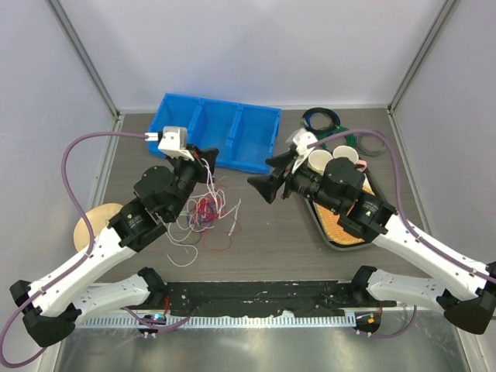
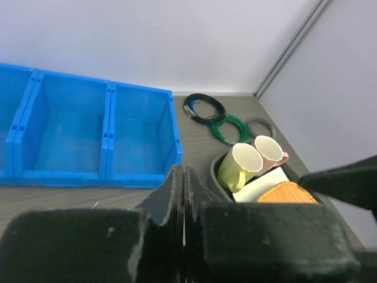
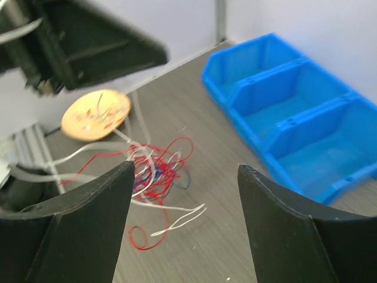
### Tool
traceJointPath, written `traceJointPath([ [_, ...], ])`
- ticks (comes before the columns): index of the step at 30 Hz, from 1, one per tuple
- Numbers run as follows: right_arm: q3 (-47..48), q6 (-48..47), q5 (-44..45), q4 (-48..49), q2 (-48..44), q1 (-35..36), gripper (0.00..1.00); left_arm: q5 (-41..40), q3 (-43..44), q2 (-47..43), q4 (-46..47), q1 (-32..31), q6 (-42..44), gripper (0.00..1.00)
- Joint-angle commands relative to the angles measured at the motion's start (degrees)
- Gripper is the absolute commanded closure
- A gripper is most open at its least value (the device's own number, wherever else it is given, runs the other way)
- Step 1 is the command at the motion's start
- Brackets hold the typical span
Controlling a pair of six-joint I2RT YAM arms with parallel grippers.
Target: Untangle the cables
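Left gripper is pinching shut on strands rising from the tangle of thin white, red and dark blue cables, which is lying on the grey table between both arms. Right gripper is hanging wide open just beside it. Blue plastic three-compartment bin is sitting right behind, and a dark tray of mugs is crowding the right side.

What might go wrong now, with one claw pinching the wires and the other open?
The left gripper is shut with strands running up to it from the cables; pulling could tighten the red and white knot instead of loosening it. The open right gripper faces that bunch and might grab several strands together. The right arm hangs high over the cups and could knock them if it came down.
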Motion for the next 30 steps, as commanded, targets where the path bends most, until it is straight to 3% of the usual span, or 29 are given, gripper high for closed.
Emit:
traceJointPath([
  [1, -5.41, -8.47, -19.11, 4.53, 1.69, 0.02, 0.24, -0.75, 4.03, 0.68, -4.15, -0.18, -2.66, 1.0],
  [2, -6.46, -10.34, -25.06, 4.53, 3.44, 0.11, 0.24, -0.4, 4.21, 0.85, -4.59, -0.18, -2.84, 1.0],
  [4, -9.71, -13.94, -27.66, 7.84, 4.85, 0.11, 0.24, 0.74, 3.95, 0.77, -4.95, -0.18, -3.37, 1.0],
  [10, -14.39, -21.43, -23.63, 18.23, 10.74, 0.11, 0.19, 7.24, 1.49, 0.15, -5.92, -0.18, -4.78, 1.0],
  [15, -12.27, -20.03, -19.33, 20.87, 18.38, 0.11, 0.19, 13.66, -0.27, -0.03, -5.39, -0.1, -5.92, 1.0],
  [22, -8.24, -18.88, -19.05, 23.62, 27.17, 0.11, 0.23, 14.9, -0.28, 0.59, -6.09, -0.18, -6.8, 1.0],
  [23, -6.84, -18.88, -20.62, 22.65, 27.88, 0.11, 0.27, 14.81, -0.19, 0.59, -6.44, -0.1, -6.63, 1.0],
  [24, -6.22, -18.79, -21.25, 21.6, 28.41, 0.11, 0.46, 14.55, -0.19, 0.33, -6.53, -0.1, -6.54, 1.0],
  [26, -6.03, -17.75, -22.04, 19.57, 29.03, 0.11, 0.72, 12.62, -0.1, 0.15, -7.06, -0.1, -6.28, 1.0],
  [27, -6.64, -16.95, -21.7, 20.0, 28.94, 0.02, 0.93, 11.22, -0.1, 0.06, -7.32, -0.1, -6.19, 1.0],
  [28, -7.34, -16.16, -20.65, 21.22, 28.68, 0.11, 0.99, 8.16, -0.1, -0.2, -7.93, -0.18, -5.93, 1.0],
  [30, -10.42, -12.56, -14.86, 22.63, 27.19, 0.11, 0.99, 2.45, -0.1, -0.11, -8.98, -0.18, -5.57, 1.0],
])
